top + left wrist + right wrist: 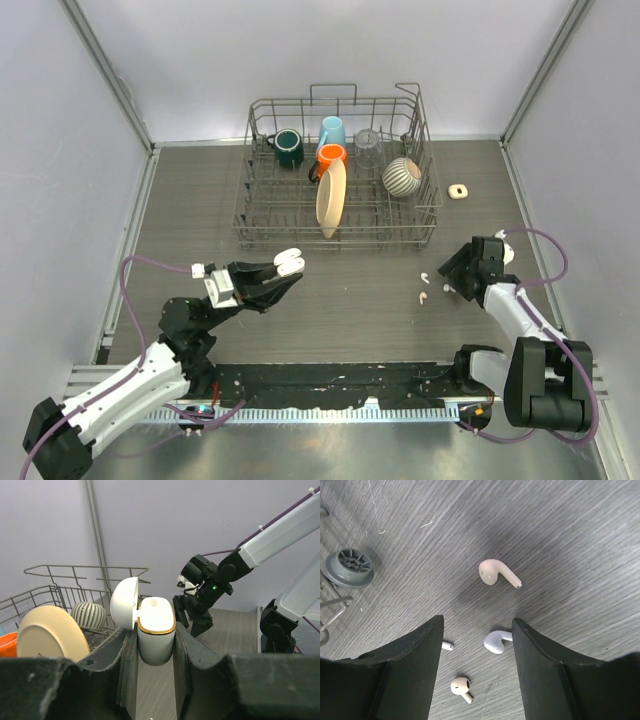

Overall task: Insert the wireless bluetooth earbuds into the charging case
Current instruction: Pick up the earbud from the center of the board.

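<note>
The grey, wood-grained counter (200, 200) carries the wire dish rack (340, 215) at its far side. My left fingers (129, 650) are clamped on the charging case (156, 630), one on each flank. Its lid is swung open to one side and its gold-rimmed mouth is bare. The case looks like hard, smooth, rounded plastic, so I judge it could swivel in my grip if pressed from above.

My right fingers (432, 635) stand apart with nothing in them, low over the wireless bluetooth earbuds (496, 641). These lie loose on the counter, well apart from the case and off the rack's near right corner. I count four: one ahead of my fingers, one just inside the finger on the right of the wrist view, one half hidden behind the other finger, and one nearer the wrist.

I judge them featherlight, stiff and glossy, liable to skid or flip when pinched. A squeeze on the rounded bulb might squirt it out. Pinching the head across its flatter sides seems steadier, and it leaves the short stem free to enter the case.
</note>
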`<action>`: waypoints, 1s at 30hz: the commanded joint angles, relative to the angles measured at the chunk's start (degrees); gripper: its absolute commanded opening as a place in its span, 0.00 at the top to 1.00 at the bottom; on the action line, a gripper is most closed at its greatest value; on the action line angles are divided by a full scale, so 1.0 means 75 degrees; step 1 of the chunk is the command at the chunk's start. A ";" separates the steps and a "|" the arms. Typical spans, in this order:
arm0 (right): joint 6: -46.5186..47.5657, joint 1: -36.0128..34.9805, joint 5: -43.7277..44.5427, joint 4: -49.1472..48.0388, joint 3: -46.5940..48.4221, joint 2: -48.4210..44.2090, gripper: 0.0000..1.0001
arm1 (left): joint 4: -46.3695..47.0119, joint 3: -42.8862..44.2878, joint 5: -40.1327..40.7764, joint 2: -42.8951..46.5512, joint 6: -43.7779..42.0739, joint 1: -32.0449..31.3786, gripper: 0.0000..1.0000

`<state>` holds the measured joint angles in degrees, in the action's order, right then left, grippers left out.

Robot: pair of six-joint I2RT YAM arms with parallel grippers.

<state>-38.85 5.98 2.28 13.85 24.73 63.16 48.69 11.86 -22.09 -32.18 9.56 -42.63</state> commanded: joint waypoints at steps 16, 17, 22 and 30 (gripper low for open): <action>-0.0797 0.0012 -0.0550 0.0931 -0.0473 -0.0745 0.37 | 0.0036 0.0306 -0.0008 0.0201 -0.0197 -0.0011 1.00; -0.0808 0.0012 -0.0574 0.0931 -0.0485 -0.0757 0.37 | 0.0024 0.0306 0.0015 0.0201 -0.0185 -0.0011 1.00; -0.0761 -0.0023 -0.0679 0.0931 -0.0485 -0.0769 0.37 | 0.0012 0.0294 0.0027 0.0236 -0.0185 0.0001 1.00; -0.0435 -0.0211 -0.0003 0.1386 -0.0087 -0.0885 0.38 | 0.0012 0.0317 0.0039 0.0213 -0.0173 -0.0011 1.00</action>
<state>-43.92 5.39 -1.65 18.50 22.33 57.21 47.66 11.88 -22.06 -30.87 8.73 -42.63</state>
